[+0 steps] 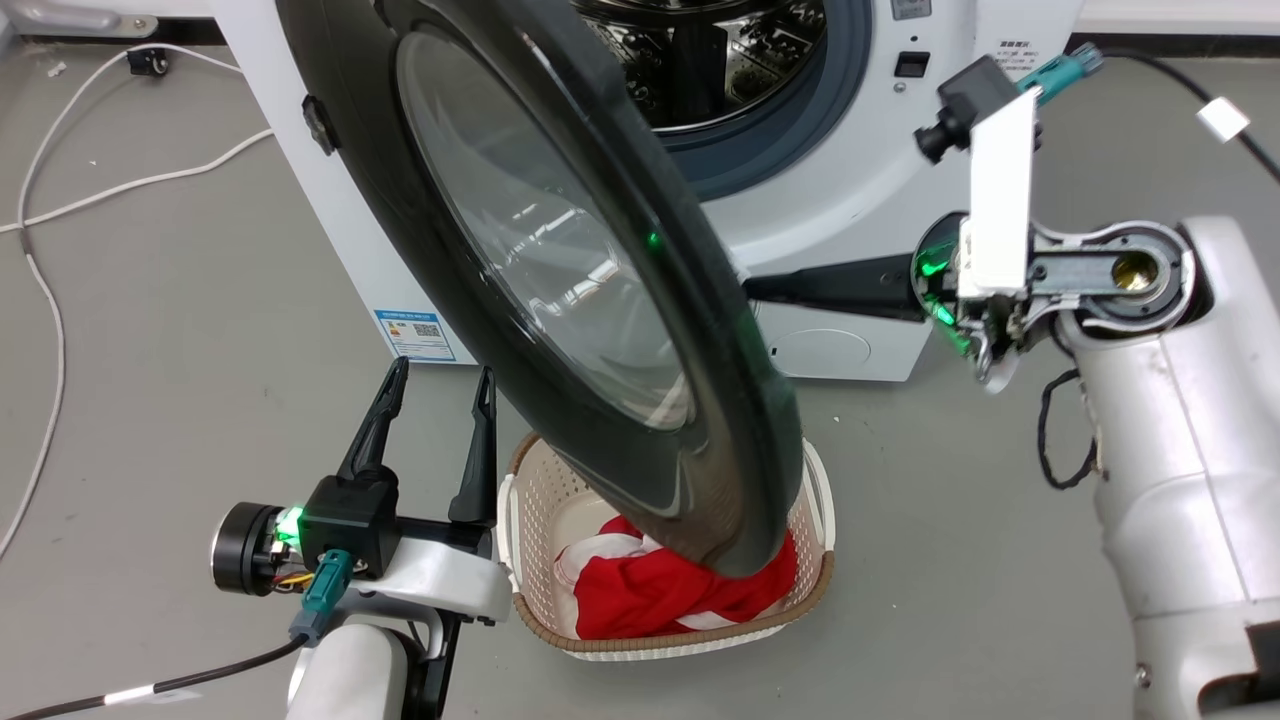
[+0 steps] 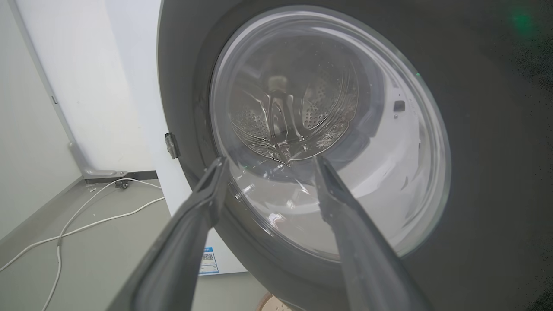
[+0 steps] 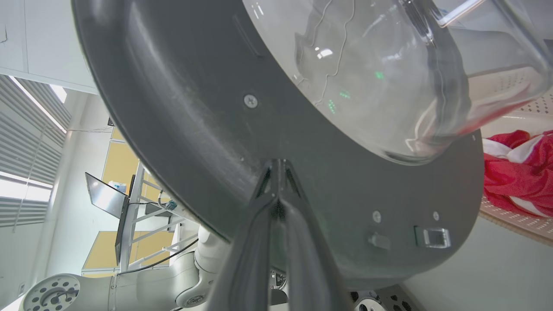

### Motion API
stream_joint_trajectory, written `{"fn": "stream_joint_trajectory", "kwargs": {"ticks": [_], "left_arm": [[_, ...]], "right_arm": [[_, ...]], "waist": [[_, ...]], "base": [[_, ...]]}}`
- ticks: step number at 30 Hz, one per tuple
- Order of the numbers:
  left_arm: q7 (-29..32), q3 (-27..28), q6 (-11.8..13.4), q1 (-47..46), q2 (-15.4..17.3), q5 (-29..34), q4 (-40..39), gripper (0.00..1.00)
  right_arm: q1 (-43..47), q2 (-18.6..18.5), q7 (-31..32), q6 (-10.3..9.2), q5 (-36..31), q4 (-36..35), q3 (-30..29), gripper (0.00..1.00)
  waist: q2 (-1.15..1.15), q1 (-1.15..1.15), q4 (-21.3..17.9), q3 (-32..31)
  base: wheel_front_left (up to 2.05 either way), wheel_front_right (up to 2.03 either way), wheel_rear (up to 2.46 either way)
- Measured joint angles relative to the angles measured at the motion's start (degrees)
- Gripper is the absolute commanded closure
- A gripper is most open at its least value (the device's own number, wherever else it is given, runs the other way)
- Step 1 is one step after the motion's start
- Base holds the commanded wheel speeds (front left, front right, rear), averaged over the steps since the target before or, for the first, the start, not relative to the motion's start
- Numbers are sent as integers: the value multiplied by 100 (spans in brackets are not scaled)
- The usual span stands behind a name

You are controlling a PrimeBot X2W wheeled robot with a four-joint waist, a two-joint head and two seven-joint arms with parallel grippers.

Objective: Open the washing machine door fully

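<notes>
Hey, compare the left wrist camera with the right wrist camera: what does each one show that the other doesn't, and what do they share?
Left wrist view: the outer face of the washing machine door, the steel drum seen through its glass bowl, white cables on the floor, the blue label, and the left gripper, fingers apart. Right wrist view: the door's inner face with its latch and screws, red cloth in the basket, and the right gripper, fingers together, tips at the inner rim. Both: the door and its glass bowl.
</notes>
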Motion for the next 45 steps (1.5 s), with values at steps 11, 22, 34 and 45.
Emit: {"fn": "stream_joint_trajectory", "kwargs": {"ticks": [11, 22, 34, 45], "left_arm": [[0, -5, 1, 34, -5, -4, 13, 0], [0, -27, 26, 93, -9, -12, 27, 0], [0, 75, 54, 229, -8, -12, 20, 0], [0, 233, 53, 436, 34, -46, 93, 0]], "right_arm": [[522, 134, 43, 0, 336, -598, 269, 100], [821, 167, -917, 0, 800, -818, 932, 100], [1430, 154, -3756, 0, 430, -1028, -464, 100], [3482, 126, -4832, 0, 744, -1835, -1486, 2]], "waist": [[0, 0, 93, -70], [0, 1, 81, -111], [0, 1, -123, -193], [0, 1, -316, -407]], "base": [[0, 0, 0], [0, 0, 0], [0, 0, 0], [0, 0, 0]]}}
